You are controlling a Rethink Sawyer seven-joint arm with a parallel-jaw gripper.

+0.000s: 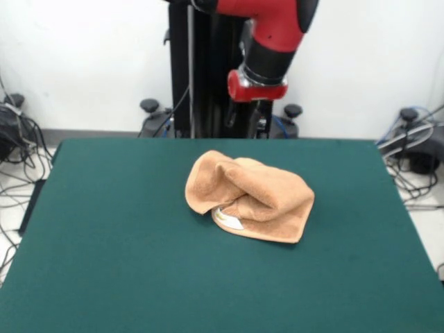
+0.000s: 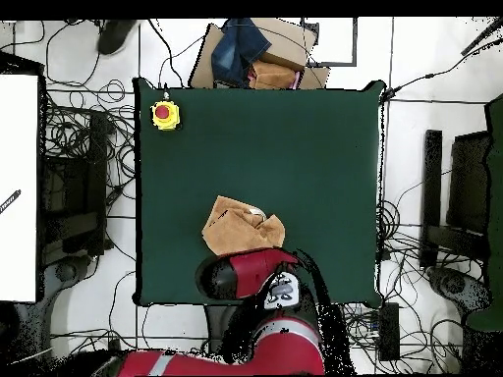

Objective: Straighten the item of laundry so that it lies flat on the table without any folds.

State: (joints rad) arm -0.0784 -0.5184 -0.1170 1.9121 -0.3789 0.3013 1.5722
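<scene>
Right now the near stretch of the bench [image 1: 104,277] is bare green felt, nothing on it in the front view. Past that, roughly mid-bench, sits the towel [image 1: 248,196], bunched and folded over itself, a fat rolled fold across the top, a rounded lump toward one side, one flatter corner poking out toward the near edge. White label [image 1: 229,219] peeks out from under the fold on the near side. Not flat, task looks barely begun. Behind the towel the red and black arm [image 1: 267,41] hangs down at the far edge, claw [image 1: 254,114] dark against the dark pedestal, well above the cloth and not touching it; can't tell if it is spread or pressed together. Overhead the arm covers the claw completely. Risks, as a guess: pinching the thick rolled fold would grab several layers at once and drag the whole bundle instead of opening it; a grab too low could catch the felt; pulling toward the far edge could drape cloth off the bench, since overhead the towel [image 2: 242,227] lies closer to the robot side than the middle. Other stuff: a yellow box with red button [image 2: 165,114] on a bench corner, well apart from the towel, not in the way. Cables and gear on the floor around, clear of the work.
</scene>
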